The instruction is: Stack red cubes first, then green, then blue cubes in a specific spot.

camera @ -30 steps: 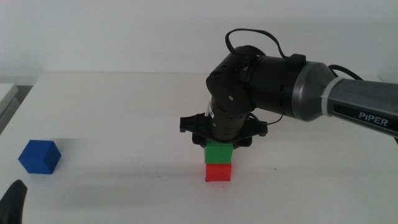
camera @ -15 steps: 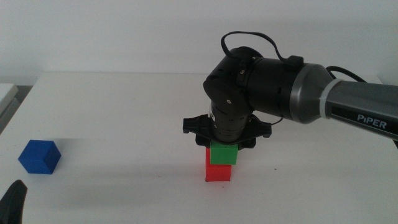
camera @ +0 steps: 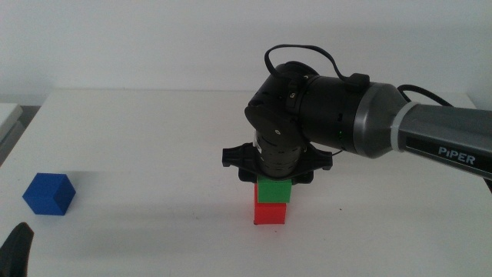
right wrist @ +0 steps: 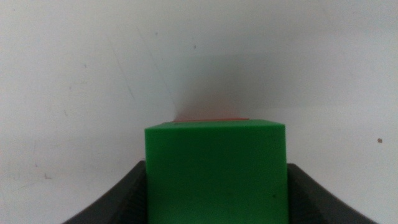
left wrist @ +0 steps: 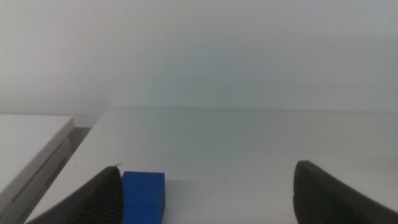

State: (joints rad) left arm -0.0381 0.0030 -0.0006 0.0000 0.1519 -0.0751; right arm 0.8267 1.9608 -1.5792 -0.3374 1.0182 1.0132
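Observation:
The green cube [camera: 274, 191] is held just above the red cube [camera: 270, 213] at the middle of the white table. My right gripper [camera: 274, 181] reaches down from above and is shut on the green cube. In the right wrist view the green cube [right wrist: 216, 186] fills the gap between the jaws of that gripper [right wrist: 216, 167], with a thin red edge [right wrist: 211, 119] behind it. The blue cube [camera: 48, 194] lies alone at the left. My left gripper [camera: 15, 250] waits open at the bottom left, with the blue cube [left wrist: 143, 195] by one jaw in its wrist view [left wrist: 208, 171]. The marked spot is hidden.
A pale flat object [camera: 8, 115] lies at the table's far left edge. The table's back edge meets a white wall. The right arm's dark body [camera: 323, 115] hangs over the middle of the table.
The right gripper has shifted the green cube a little sideways above the red cube. The arm's wrist has shifted slightly left. The left gripper and the blue cube have not moved.

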